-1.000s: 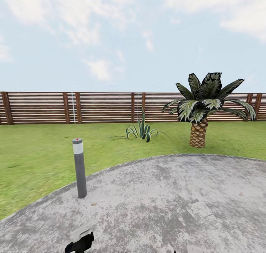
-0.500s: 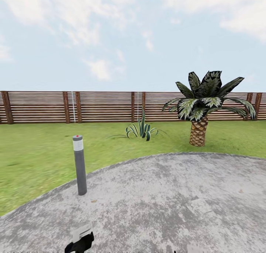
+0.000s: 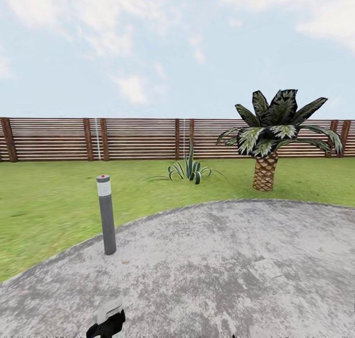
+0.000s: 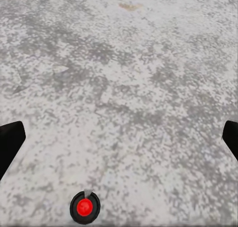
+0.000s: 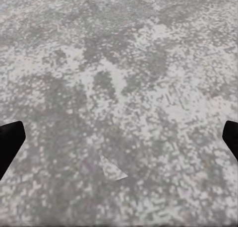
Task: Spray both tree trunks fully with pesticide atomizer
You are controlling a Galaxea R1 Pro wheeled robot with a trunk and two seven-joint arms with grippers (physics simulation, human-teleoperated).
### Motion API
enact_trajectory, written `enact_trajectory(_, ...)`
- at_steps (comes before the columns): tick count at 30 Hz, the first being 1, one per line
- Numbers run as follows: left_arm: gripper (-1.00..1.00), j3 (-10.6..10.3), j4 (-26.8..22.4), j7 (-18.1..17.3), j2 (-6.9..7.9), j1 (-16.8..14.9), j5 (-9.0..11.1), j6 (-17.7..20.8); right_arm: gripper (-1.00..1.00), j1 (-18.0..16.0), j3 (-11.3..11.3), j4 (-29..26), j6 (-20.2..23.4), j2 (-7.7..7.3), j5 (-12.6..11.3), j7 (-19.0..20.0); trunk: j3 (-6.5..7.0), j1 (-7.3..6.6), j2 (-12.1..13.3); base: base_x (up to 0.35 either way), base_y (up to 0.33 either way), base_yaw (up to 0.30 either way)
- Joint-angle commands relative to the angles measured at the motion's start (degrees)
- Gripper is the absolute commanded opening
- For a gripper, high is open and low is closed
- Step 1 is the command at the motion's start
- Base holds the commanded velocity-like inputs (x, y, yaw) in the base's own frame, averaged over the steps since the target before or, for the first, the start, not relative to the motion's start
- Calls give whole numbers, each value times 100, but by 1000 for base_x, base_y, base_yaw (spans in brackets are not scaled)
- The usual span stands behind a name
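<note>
The garden lawn (image 3: 54, 200) stretches to a brown slatted fence (image 3: 138, 138). The pesticide atomizer and one of the two trees are out of view. I stand on a grey paved patch (image 3: 212, 269). My left arm (image 3: 109, 322) pokes in at the lower edge of the head view. In the left wrist view, my left gripper (image 4: 119, 142) is open over bare paving, its black fingertips (image 4: 10, 142) far apart. My right gripper (image 5: 119, 140) is likewise open over paving, its fingertips (image 5: 10, 142) at the frame's sides with nothing between them.
A grey bollard (image 3: 107, 215) with a red dot stands at the paving's left edge; a separate red dot in a black ring shows in the left wrist view. A short palm (image 3: 268, 141) and a spiky plant (image 3: 190, 168) grow on the grass ahead.
The whole head picture has shifted up a little, so the camera moved. Bollard, palm and fence keep their places relative to each other. My left arm looks the same.
</note>
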Motion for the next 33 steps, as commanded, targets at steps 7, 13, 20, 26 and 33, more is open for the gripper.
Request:
enact_trajectory(7, 100, -50, 2, 29, 0, -4, 40, -16, 100, -4, -21, 4, -22, 3, -6, -5, -162, 16, -13, 0, 0, 0)
enact_trajectory(13, 100, -49, 2, 29, 0, -2, 40, -18, 100, -4, -21, 4, -22, 3, -2, -5, -295, 32, -21, 0, 0, 0)
enact_trajectory(20, 100, -48, 2, 29, 0, -2, 40, -17, 100, -4, -21, 4, -22, 3, -2, -5, -450, 50, -30, 0, 0, 0)
enact_trajectory(26, 100, -50, 2, 29, 0, -3, 40, -16, 100, -4, -21, 4, -22, 3, -2, -5, -583, 65, -38, 0, 0, 0)
enact_trajectory(33, 100, -48, 2, 29, 0, -3, 40, -18, 100, -4, -21, 9, -22, 6, -7, -5, -738, 83, -48, 0, 0, 0)
